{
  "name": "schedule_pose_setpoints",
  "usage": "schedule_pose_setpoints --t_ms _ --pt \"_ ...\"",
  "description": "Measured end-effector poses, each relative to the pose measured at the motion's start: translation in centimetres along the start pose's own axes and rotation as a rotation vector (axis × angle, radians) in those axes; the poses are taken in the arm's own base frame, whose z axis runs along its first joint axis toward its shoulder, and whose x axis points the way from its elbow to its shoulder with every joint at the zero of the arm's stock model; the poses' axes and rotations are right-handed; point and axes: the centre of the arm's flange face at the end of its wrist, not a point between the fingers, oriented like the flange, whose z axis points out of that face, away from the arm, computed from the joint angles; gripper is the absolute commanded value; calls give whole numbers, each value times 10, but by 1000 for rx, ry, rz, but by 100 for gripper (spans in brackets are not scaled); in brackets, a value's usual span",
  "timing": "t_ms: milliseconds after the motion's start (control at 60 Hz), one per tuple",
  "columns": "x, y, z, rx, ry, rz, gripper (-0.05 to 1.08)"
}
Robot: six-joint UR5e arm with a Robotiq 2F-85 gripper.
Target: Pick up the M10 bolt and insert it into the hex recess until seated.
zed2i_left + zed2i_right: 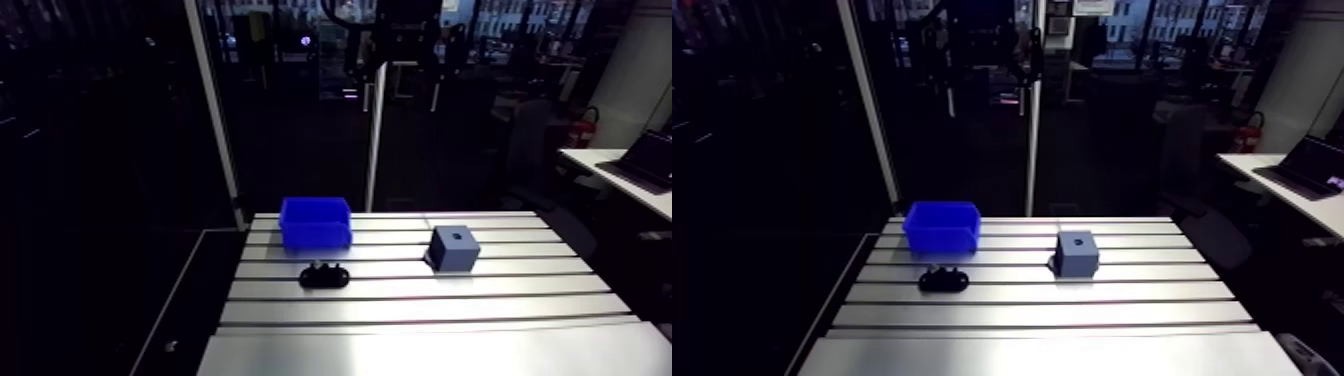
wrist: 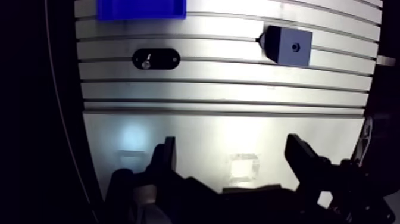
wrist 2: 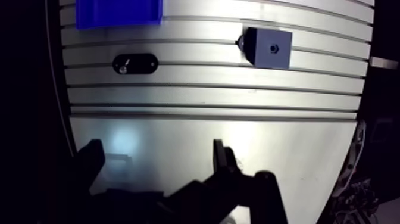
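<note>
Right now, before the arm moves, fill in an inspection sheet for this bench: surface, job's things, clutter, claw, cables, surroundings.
Surface: slotted metal table, with light glare on its near part.
Job's things: bolt, small and pale, resting in a black oval holder; grey-blue block with a hole in its top face, standing apart from the holder; the hole's hex shape is too small to tell.
Clutter: blue bin beyond the holder; contents hidden.
Claw: the claw is open, holds nothing and hangs over the table's near part, short of the holder and block.
Cables: a dark cable loops beside the claw.
Surroundings: dark glass panels, and a desk with an open laptop to the right of the table.
</note>
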Motion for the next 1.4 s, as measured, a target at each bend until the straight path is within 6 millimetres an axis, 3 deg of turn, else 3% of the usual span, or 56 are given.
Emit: schedule_pose_setpoints --t_ms 350,617,1167,1400 --pt "6 -9 7 7 45 17 1" --pt "7 -32 29 10 103 15 1" --pt "-9 -72 116 3 149 -9 2" --pt "-10 -92 159 1 130 -27 11"
